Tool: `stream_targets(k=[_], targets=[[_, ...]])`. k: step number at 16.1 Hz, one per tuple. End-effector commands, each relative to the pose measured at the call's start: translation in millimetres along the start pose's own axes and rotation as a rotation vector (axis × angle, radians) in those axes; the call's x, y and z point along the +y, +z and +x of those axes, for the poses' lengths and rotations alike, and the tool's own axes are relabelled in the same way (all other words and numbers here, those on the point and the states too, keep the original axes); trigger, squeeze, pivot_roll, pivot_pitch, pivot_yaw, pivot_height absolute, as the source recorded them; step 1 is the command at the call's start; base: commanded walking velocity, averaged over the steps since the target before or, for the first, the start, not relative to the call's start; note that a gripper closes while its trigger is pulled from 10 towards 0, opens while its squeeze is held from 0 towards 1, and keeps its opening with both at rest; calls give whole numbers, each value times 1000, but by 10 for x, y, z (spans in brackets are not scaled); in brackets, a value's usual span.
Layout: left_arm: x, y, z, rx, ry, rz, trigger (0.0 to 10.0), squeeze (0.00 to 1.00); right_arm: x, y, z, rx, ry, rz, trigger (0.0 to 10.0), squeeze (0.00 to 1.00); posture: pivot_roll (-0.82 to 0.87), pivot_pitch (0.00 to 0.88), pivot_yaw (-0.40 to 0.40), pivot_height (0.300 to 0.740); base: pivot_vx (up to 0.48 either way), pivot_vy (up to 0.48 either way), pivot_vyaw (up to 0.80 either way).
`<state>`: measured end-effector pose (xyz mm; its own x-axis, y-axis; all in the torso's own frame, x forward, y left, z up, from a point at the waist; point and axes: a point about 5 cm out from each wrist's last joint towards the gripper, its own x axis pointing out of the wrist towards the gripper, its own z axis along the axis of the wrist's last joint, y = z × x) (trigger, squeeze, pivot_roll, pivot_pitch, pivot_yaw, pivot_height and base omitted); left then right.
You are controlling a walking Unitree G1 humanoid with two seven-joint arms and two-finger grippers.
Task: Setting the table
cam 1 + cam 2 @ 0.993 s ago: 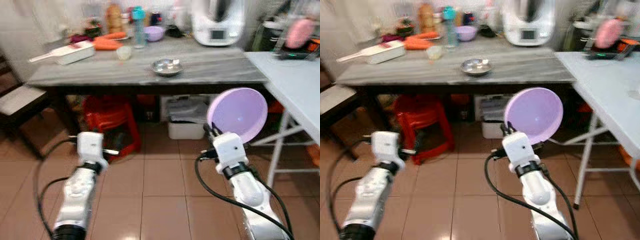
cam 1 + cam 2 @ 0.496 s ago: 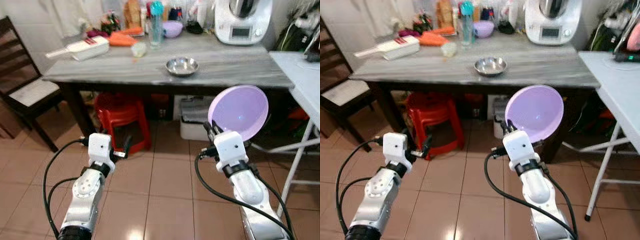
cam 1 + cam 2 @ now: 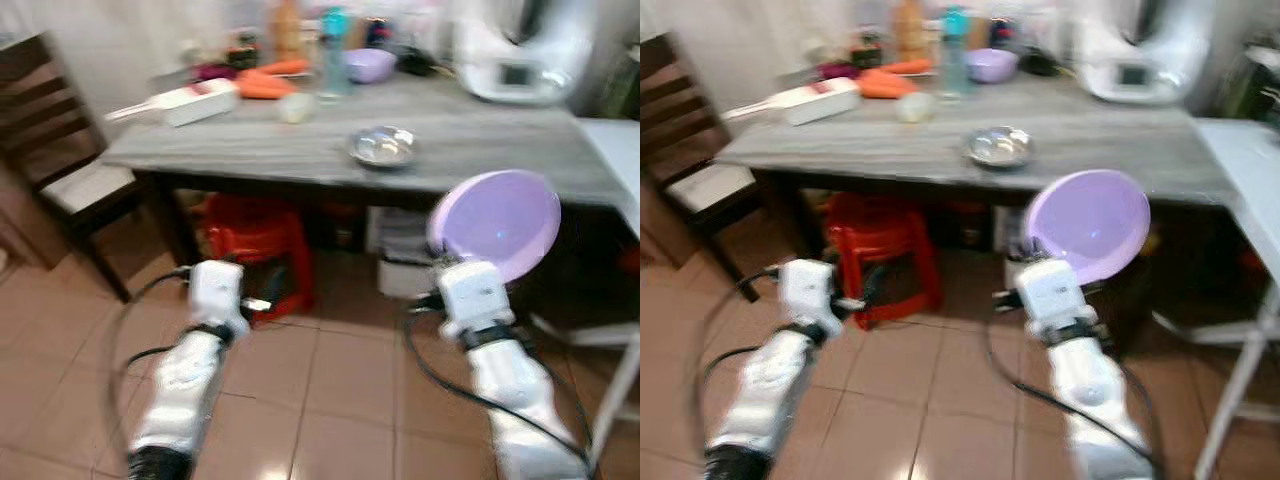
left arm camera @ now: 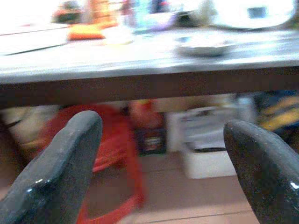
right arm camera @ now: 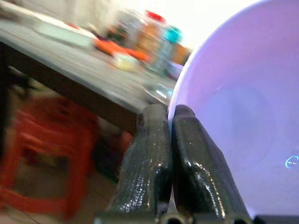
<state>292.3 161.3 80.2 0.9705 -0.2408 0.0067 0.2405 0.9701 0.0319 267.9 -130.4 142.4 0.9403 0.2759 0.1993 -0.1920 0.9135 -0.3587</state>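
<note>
The view has swung left and blurred, so the robot seems mid-approach: right pincer (image 3: 1040, 262) clamped on the lilac bowl (image 3: 1088, 225) rim, left pincer (image 3: 265, 300) apart, grey surface (image 3: 880, 150) at twelve o'clock.

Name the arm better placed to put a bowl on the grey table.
Right. Its tool is already shut on the lilac bowl, near the grey table edge. The left tool is open and holds nothing.

Bright, uneven indoor light; motion blur smears every view. Glare washes out the counter's (image 4: 140, 56) far edge; deep shadow lies beneath it.
</note>
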Motion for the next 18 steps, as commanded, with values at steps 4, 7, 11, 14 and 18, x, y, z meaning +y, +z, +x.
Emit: stream_targets(k=[4,7,11,14,18], targets=[[-53,60,59,-21,-22,3,10000,0,-51,-7,-31,-2,-13,-18,10000,0,12,0,40,740,341,0,291],[-60,52,51,-20,-27,3,10000,0,-51,-7,-28,-5,-13,-14,10000,0,15,0,38,740,338,0,585],[-80,48,48,-22,-33,2,10000,0,-42,-7,-23,-7,-3,-16,10000,0,15,0,35,740,340,0,106],[-90,47,50,-21,-38,1,10000,0,-44,-11,-23,0,-6,-9,10000,0,12,0,33,740,339,0,142],[-118,43,52,-21,-45,-5,10000,0,-46,-25,-27,7,-9,-1,10000,0,10,0,35,740,338,0,-406]])
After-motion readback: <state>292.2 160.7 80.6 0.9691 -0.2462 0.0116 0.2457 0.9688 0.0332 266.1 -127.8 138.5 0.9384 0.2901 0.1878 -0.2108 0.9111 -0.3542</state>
